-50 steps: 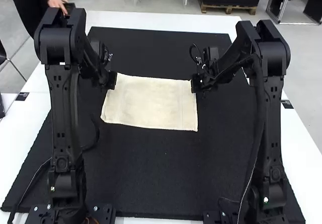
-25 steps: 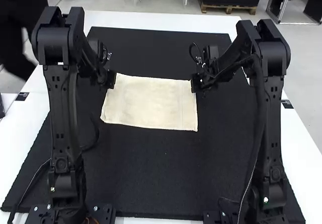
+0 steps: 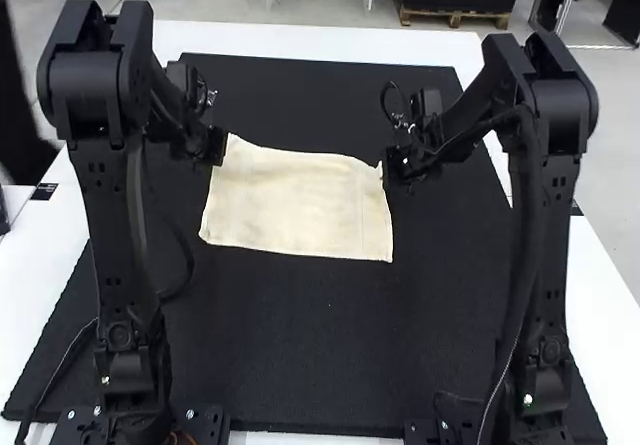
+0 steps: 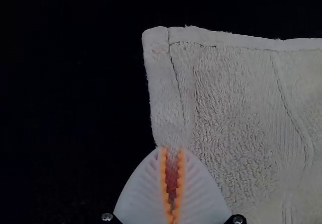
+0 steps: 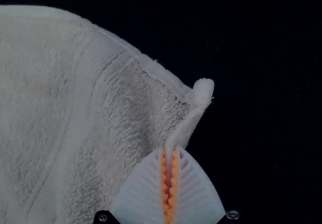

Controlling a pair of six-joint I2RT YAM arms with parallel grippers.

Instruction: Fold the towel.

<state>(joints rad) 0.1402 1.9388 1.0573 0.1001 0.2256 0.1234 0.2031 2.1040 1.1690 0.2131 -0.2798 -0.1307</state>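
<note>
Left gripper [image 4: 172, 149] is closed on the towel [image 3: 297, 205] at its 10 o'clock corner, right gripper [image 5: 170, 149] on the 2 o'clock one. Near hem lies flat on the mat [image 3: 300, 355] at 6 o'clock. Far edge sags at 12; should be tensioned, lifted level, then laid hem to hem.

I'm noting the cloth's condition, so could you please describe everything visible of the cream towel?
The cream terry towel, with stitched hems and smoother ribbed bands, lies spread in a rough rectangle on the black mat. Its far edge bows. The left gripper and right gripper pinch its sides near the far corners, the right one crumpled. I cannot tell whether it is doubled.
</note>
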